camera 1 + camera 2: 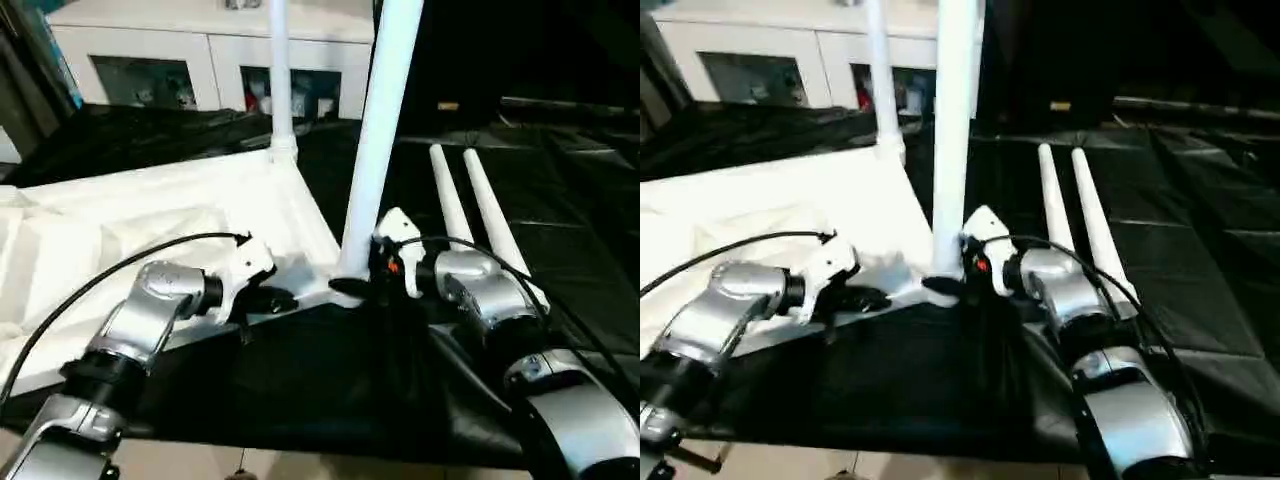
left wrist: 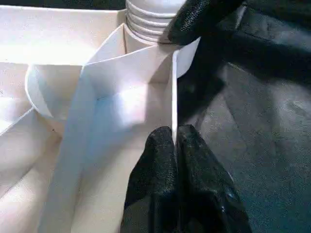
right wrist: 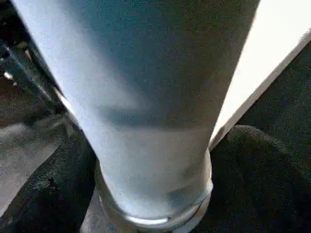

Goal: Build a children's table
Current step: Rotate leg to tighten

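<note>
- Nearest the robot, on the black mat (image 1: 330, 380), the left gripper (image 2: 175, 145) is pinched tight on the thin rim of the upturned tabletop (image 1: 150, 210).
- At the near corner socket (image 2: 146, 24), the right gripper (image 1: 352, 287) brackets the upright leg (image 1: 375, 140); its fingers (image 3: 252, 165) stand spread.
- Beyond, a second leg (image 1: 280, 70) stands in the far socket.
- Two loose legs (image 1: 470, 200) lie alongside each other on the mat.

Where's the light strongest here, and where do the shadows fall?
Left eye view: the tabletop glares bright white against the dark black sheet. Left wrist view: soft shadow pools in the tabletop's inside corner. Right wrist view: the standing leg has its near face in shade, with a darker band across it.
</note>
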You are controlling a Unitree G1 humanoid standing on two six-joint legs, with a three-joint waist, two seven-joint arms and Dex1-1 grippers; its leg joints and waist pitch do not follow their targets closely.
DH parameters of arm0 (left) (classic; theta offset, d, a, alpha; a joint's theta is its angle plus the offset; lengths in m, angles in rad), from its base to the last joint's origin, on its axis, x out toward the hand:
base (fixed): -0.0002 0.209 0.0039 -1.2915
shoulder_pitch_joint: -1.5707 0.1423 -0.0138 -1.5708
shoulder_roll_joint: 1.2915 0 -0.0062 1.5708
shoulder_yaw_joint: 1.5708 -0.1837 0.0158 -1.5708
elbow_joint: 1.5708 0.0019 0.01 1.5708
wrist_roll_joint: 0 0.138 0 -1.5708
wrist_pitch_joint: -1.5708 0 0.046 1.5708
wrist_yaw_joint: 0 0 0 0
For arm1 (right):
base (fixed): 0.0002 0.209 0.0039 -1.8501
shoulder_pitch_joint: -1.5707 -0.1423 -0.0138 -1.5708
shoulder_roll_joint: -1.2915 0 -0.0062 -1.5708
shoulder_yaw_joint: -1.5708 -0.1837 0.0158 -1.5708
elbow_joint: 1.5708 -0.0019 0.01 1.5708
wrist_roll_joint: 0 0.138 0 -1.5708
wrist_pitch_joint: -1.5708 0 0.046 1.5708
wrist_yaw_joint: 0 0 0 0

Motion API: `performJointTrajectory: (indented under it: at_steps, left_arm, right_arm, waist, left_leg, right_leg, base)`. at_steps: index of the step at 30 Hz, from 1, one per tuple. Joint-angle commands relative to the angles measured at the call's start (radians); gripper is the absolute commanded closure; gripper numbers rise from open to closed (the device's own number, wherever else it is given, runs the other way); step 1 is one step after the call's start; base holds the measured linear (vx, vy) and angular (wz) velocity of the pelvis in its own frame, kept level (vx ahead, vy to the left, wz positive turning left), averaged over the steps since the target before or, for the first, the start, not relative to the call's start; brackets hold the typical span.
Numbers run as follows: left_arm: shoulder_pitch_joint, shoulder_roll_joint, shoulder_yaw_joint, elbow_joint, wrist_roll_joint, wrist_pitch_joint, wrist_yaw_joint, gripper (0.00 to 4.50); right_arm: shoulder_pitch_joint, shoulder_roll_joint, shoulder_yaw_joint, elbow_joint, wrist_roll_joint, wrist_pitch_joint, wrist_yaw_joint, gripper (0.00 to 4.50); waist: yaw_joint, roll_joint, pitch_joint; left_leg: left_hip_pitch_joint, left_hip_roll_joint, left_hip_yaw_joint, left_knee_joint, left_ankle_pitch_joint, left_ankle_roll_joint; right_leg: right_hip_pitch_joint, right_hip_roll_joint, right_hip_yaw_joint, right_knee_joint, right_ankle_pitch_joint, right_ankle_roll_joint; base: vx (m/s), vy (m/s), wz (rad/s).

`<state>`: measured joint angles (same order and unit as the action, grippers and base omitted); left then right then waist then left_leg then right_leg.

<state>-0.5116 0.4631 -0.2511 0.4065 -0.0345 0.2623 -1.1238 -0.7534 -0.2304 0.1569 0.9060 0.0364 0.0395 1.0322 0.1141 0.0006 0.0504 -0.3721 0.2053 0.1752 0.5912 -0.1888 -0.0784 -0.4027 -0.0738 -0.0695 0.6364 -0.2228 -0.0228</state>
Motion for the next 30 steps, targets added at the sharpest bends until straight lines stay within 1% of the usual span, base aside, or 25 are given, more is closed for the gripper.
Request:
performJointTrajectory:
  at_steps: [1, 2, 3, 4, 6, 7, 8, 11, 12, 13, 14, 15, 17, 18, 19, 20, 21, 22, 23, 24, 25, 26, 28, 29, 30]
  left_arm:
    - [0.021, 0.003, -0.031, -0.014, 0.003, 0.018, -0.034, 4.50]
    - [0.025, 0.008, -0.029, -0.021, 0.001, 0.023, -0.033, 4.50]
    - [0.026, 0.008, -0.029, -0.022, 0.000, 0.024, -0.033, 4.50]
    - [0.029, 0.012, -0.027, -0.031, -0.003, 0.030, -0.034, 4.50]
    - [0.029, 0.011, -0.025, -0.033, -0.008, 0.038, -0.031, 4.50]
    - [0.029, 0.010, -0.024, -0.033, -0.008, 0.039, -0.031, 4.50]
    - [0.027, 0.007, -0.024, -0.029, -0.009, 0.041, -0.028, 4.50]
    - [0.013, -0.022, -0.016, -0.004, -0.007, 0.063, 0.015, 4.50]
    - [0.004, -0.037, -0.012, 0.013, -0.002, 0.071, 0.045, 4.50]
    - [-0.014, -0.063, -0.003, 0.048, 0.008, 0.077, 0.098, 4.50]
    - [-0.026, -0.080, 0.002, 0.071, 0.015, 0.079, 0.132, 4.50]
    - [-0.067, -0.130, 0.019, 0.141, 0.041, 0.082, 0.251, 4.50]
    - [-0.110, -0.185, 0.044, 0.210, 0.051, 0.090, 0.366, 4.50]
    - [-0.118, -0.194, 0.048, 0.221, 0.052, 0.088, 0.384, 4.50]
    - [-0.158, -0.243, 0.058, 0.277, 0.057, 0.076, 0.458, 4.50]
    - [-0.158, -0.243, 0.058, 0.277, 0.057, 0.076, 0.458, 4.50]
    - [-0.174, -0.262, 0.059, 0.298, 0.059, 0.068, 0.480, 4.50]
    - [-0.192, -0.286, 0.054, 0.322, 0.066, 0.047, 0.499, 4.50]
    - [-0.209, -0.306, 0.046, 0.346, 0.074, 0.024, 0.507, 4.50]
    - [-0.210, -0.308, 0.045, 0.349, 0.075, 0.022, 0.507, 4.50]
    - [-0.218, -0.314, 0.037, 0.360, 0.079, 0.002, 0.501, 4.50]
    - [-0.233, -0.322, 0.028, 0.387, 0.084, -0.029, 0.486, 4.50]
    - [-0.238, -0.323, 0.024, 0.399, 0.085, -0.046, 0.477, 4.50]
    - [-0.243, -0.322, 0.021, 0.410, 0.086, -0.072, 0.466, 4.50]
    - [-0.244, -0.322, 0.021, 0.414, 0.085, -0.094, 0.459, 4.50]
  right_arm:
    - [0.004, -0.008, 0.012, -0.022, -0.010, 0.010, 0.010, 0.53]
    - [0.005, -0.004, 0.010, -0.021, -0.007, 0.013, 0.015, 0.65]
    - [0.005, -0.003, 0.009, -0.021, -0.007, 0.013, 0.016, 0.65]
    - [0.005, 0.000, 0.005, -0.022, -0.004, 0.016, 0.020, 0.91]
    - [0.007, 0.008, -0.002, -0.023, 0.006, 0.021, 0.025, 0.94]
    - [0.007, 0.008, -0.003, -0.023, 0.007, 0.021, 0.024, 1.12]
    - [0.007, 0.014, -0.009, -0.021, 0.013, 0.025, 0.018, 1.12]
    - [0.009, 0.039, -0.029, -0.002, 0.025, 0.050, -0.054, 1.45]
    - [0.008, 0.050, -0.040, 0.011, 0.024, 0.059, -0.098, 1.45]
    - [0.004, 0.068, -0.058, 0.037, 0.021, 0.065, -0.184, 1.64]
    - [0.001, 0.080, -0.070, 0.053, 0.018, 0.068, -0.240, 1.67]
    - [-0.007, 0.109, -0.106, 0.095, 0.019, 0.092, -0.396, 1.67]
    - [-0.013, 0.136, -0.147, 0.127, 0.032, 0.119, -0.545, 1.72]
    - [-0.013, 0.140, -0.155, 0.131, 0.037, 0.120, -0.568, 1.73]
    - [-0.020, 0.170, -0.210, 0.150, 0.073, 0.117, -0.688, 1.73]
    - [-0.020, 0.170, -0.210, 0.150, 0.073, 0.117, -0.688, 1.73]
    - [-0.023, 0.183, -0.237, 0.156, 0.093, 0.110, -0.733, 1.73]
    - [-0.028, 0.201, -0.262, 0.157, 0.110, 0.101, -0.773, 1.74]
    - [-0.033, 0.219, -0.273, 0.156, 0.108, 0.091, -0.799, 1.74]
    - [-0.033, 0.220, -0.272, 0.155, 0.106, 0.090, -0.801, 1.74]
    - [-0.035, 0.227, -0.255, 0.152, 0.083, 0.076, -0.804, 1.74]
    - [-0.044, 0.239, -0.228, 0.152, 0.050, 0.051, -0.813, 1.74]
    - [-0.048, 0.245, -0.224, 0.150, 0.048, 0.037, -0.812, 1.74]
    - [-0.051, 0.251, -0.230, 0.144, 0.058, 0.020, -0.799, 1.39]
    - [-0.053, 0.253, -0.242, 0.138, 0.071, 0.012, -0.792, 1.18]
  waist:
    - [0.003, 0.000, -0.062]
    - [0.003, -0.002, -0.063]
    - [0.003, -0.002, -0.064]
    - [0.004, -0.004, -0.065]
    - [0.004, -0.002, -0.067]
    - [0.004, -0.002, -0.067]
    - [0.003, -0.002, -0.066]
    - [0.002, -0.002, -0.066]
    - [0.002, -0.002, -0.064]
    - [-0.001, -0.002, -0.062]
    - [-0.001, -0.003, -0.058]
    - [-0.001, 0.000, -0.057]
    - [0.000, -0.003, -0.055]
    - [0.000, -0.004, -0.055]
    - [0.001, 0.006, -0.055]
    - [0.006, 0.003, -0.058]
    - [0.006, 0.002, -0.060]
    - [0.006, 0.008, -0.061]
    - [0.010, 0.012, -0.064]
    - [0.011, 0.009, -0.065]
    - [0.015, 0.015, -0.067]
    - [0.015, 0.014, -0.067]
    - [0.017, 0.011, -0.069]
    - [0.019, 0.011, -0.068]
    - [0.020, 0.011, -0.067]
  left_leg:
    - [0.011, 0.032, -0.003, -0.066, -0.121, 0.046]
    - [0.011, 0.031, -0.004, -0.065, -0.115, 0.043]
    - [0.011, 0.031, -0.004, -0.065, -0.110, 0.043]
    - [0.010, 0.030, -0.004, -0.064, -0.094, 0.046]
    - [0.009, 0.029, -0.003, -0.061, -0.069, 0.056]
    - [0.009, 0.029, -0.003, -0.060, -0.063, 0.059]
    - [0.008, 0.028, -0.003, -0.060, -0.063, 0.063]
    - [0.009, 0.028, -0.002, -0.061, -0.076, 0.060]
    - [0.009, 0.028, -0.004, -0.063, -0.080, 0.052]
    - [0.012, 0.026, -0.003, -0.065, -0.103, 0.039]
    - [0.016, 0.025, -0.004, -0.070, -0.135, 0.018]
    - [0.018, 0.026, -0.005, -0.072, -0.149, 0.005]
    - [0.028, 0.024, -0.006, -0.076, -0.204, -0.026]
    - [0.028, 0.024, -0.006, -0.076, -0.209, -0.028]
    - [0.023, 0.023, -0.007, -0.077, -0.210, -0.030]
    - [0.030, 0.025, -0.007, -0.077, -0.219, -0.035]
    - [0.026, 0.024, -0.008, -0.077, -0.208, -0.035]
    - [0.023, 0.024, -0.007, -0.077, -0.199, -0.029]
    - [0.023, 0.023, -0.009, -0.076, -0.192, -0.030]
    - [0.020, 0.022, -0.008, -0.074, -0.182, -0.027]
    - [0.017, 0.022, -0.009, -0.072, -0.160, -0.023]
    - [0.014, 0.020, -0.008, -0.070, -0.150, -0.016]
    - [0.015, 0.020, -0.008, -0.070, -0.144, -0.014]
    - [0.013, 0.020, -0.008, -0.070, -0.145, -0.008]
    - [0.013, 0.019, -0.007, -0.070, -0.149, -0.005]
  right_leg:
    - [0.058, -0.072, 0.048, -0.064, -0.017, -0.253]
    - [0.059, -0.073, 0.049, -0.063, -0.015, -0.249]
    - [0.059, -0.073, 0.049, -0.062, -0.010, -0.249]
    - [0.060, -0.072, 0.049, -0.060, 0.007, -0.249]
    - [0.059, -0.070, 0.048, -0.055, 0.047, -0.255]
    - [0.059, -0.069, 0.048, -0.054, 0.057, -0.257]
    - [0.059, -0.069, 0.048, -0.055, 0.062, -0.260]
    - [0.059, -0.070, 0.048, -0.057, 0.039, -0.259]
    - [0.058, -0.071, 0.048, -0.059, 0.023, -0.255]
    - [0.054, -0.070, 0.051, -0.064, -0.014, -0.248]
    - [0.054, -0.072, 0.052, -0.073, -0.077, -0.236]
    - [0.053, -0.073, 0.053, -0.075, -0.104, -0.229]
    - [0.048, -0.075, 0.055, -0.088, -0.212, -0.199]
    - [0.048, -0.074, 0.056, -0.089, -0.223, -0.194]
    - [0.048, -0.075, 0.056, -0.091, -0.221, -0.182]
    - [0.045, -0.075, 0.057, -0.092, -0.211, -0.177]
    - [0.049, -0.075, 0.056, -0.088, -0.190, -0.176]
    - [0.047, -0.073, 0.056, -0.088, -0.153, -0.177]
    - [0.050, -0.071, 0.054, -0.083, -0.123, -0.177]
    - [0.052, -0.072, 0.054, -0.083, -0.103, -0.176]
    - [0.055, -0.072, 0.053, -0.075, -0.056, -0.181]
    - [0.055, -0.070, 0.051, -0.076, -0.029, -0.183]
    - [0.058, -0.071, 0.051, -0.074, -0.014, -0.188]
    - [0.059, -0.072, 0.051, -0.074, -0.014, -0.189]
    - [0.058, -0.072, 0.051, -0.076, -0.022, -0.189]
  base:
    - [0.000, 0.000, 0.00]
    - [0.000, 0.000, 0.00]
    - [0.000, 0.000, 0.00]
    - [0.000, 0.000, 0.00]
    - [0.000, 0.000, 0.00]
    - [0.000, 0.000, 0.00]
    - [0.000, 0.000, 0.00]
    - [0.000, 0.000, 0.00]
    - [0.000, 0.000, 0.00]
    - [0.000, 0.000, 0.00]
    - [0.000, 0.000, 0.00]
    - [0.000, 0.000, 0.00]
    - [0.000, 0.000, 0.00]
    - [0.000, 0.000, 0.00]
    - [0.000, 0.000, 0.00]
    - [0.000, 0.000, 0.00]
    - [0.000, 0.000, 0.00]
    - [0.000, 0.000, 0.00]
    - [0.000, 0.000, 0.00]
    - [0.000, 0.000, 0.00]
    - [0.000, 0.000, 0.00]
    - [0.000, 0.000, 0.00]
    - [0.000, 0.000, 0.00]
    - [0.000, 0.000, 0.00]
    - [0.000, 0.000, 0.00]
